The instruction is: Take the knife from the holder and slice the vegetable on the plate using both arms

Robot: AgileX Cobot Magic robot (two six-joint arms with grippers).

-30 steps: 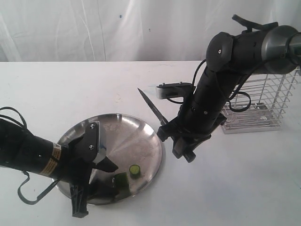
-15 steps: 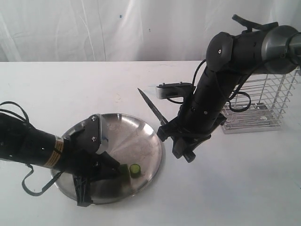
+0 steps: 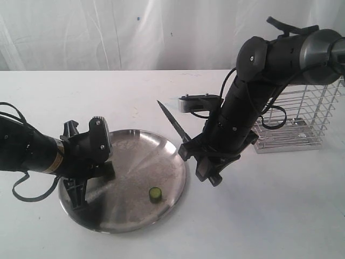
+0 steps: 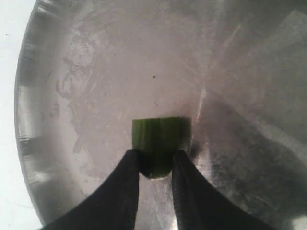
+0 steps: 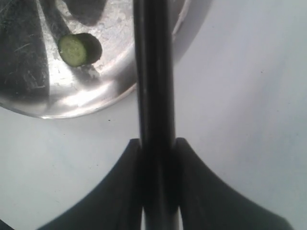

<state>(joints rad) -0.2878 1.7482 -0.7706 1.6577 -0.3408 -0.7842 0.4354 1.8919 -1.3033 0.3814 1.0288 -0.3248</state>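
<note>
The steel plate (image 3: pixel 161 156) lies on the white table. My left gripper (image 3: pixel 106 171) (image 4: pixel 156 158) hangs over the plate's left part, shut on the dark green vegetable chunk (image 4: pixel 158 136); in the exterior view the chunk shows at the gripper's fingertips. One cut disc (image 3: pixel 154 194) (image 5: pixel 74 49) with a pale centre lies alone on the plate's front right. My right gripper (image 3: pixel 190 147) (image 5: pixel 156 143) is shut on the knife (image 3: pixel 172 121) (image 5: pixel 153 72), held above the plate's right rim (image 5: pixel 72 108), dark blade pointing up and back-left. The wire holder (image 3: pixel 304 116) stands at the far right.
The right arm's elbow and cables (image 3: pixel 269 81) cross in front of the holder. A white cloth backdrop (image 3: pixel 135 32) closes the table's far edge. The left arm's cable (image 3: pixel 24 189) loops on the table by the plate's left rim.
My left gripper has swung from the plate's front edge back to its left side, carrying the chunk away from the cut disc. The right arm and knife have barely moved.
</note>
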